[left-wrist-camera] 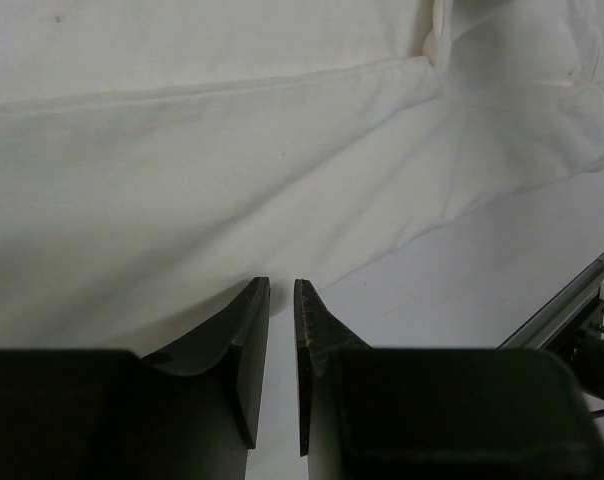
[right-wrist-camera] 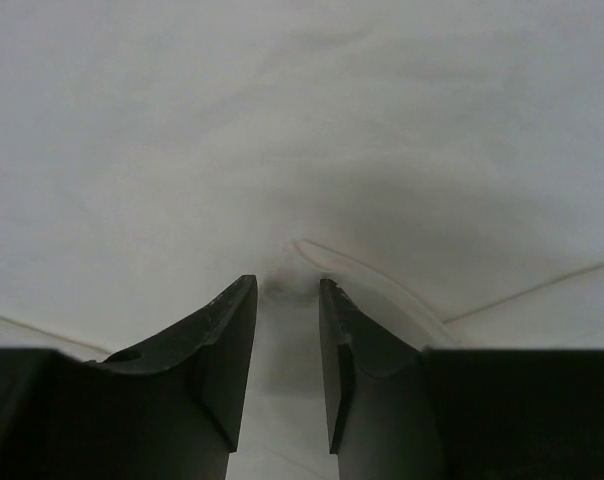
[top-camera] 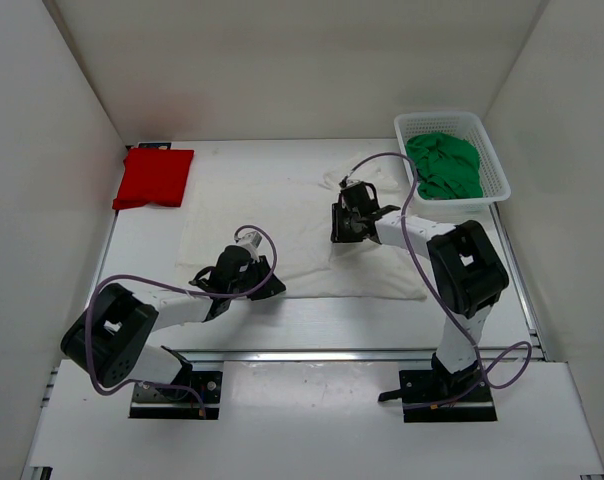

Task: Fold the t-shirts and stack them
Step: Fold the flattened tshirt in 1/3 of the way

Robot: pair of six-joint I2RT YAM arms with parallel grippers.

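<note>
Red t-shirt (top-camera: 154,178) lies folded flat at the far left corner of the table (top-camera: 142,250), against the left wall, well apart from both arms. White t-shirt (top-camera: 282,200) lies spread flat across the middle of the table, near hem toward the arm bases, some wrinkling at the far right by the collar area. Left tool (left-wrist-camera: 282,288) is low at the near hem of the white t-shirt, left of centre. In the left wrist view its tips sit right on the hem line with only a thin slit between the jaws; cannot tell whether cloth is pinched in the slit or the tips just rest at the edge. A metal rail (left-wrist-camera: 572,300) shows at the right edge of that view, bare table between it and the hem. Right tool (right-wrist-camera: 287,288) is over the right part of the white t-shirt, pointing down at it. Its jaws stand partly apart with a small pucker of cloth right at the tips; cannot tell if it is clamped. A purple cable (top-camera: 407,215) loops over the right arm. Green t-shirt (top-camera: 444,165) sits crumpled inside the white mesh basket (top-camera: 499,170) at the far right corner, just beside the right arm, not touching the white t-shirt.
</note>
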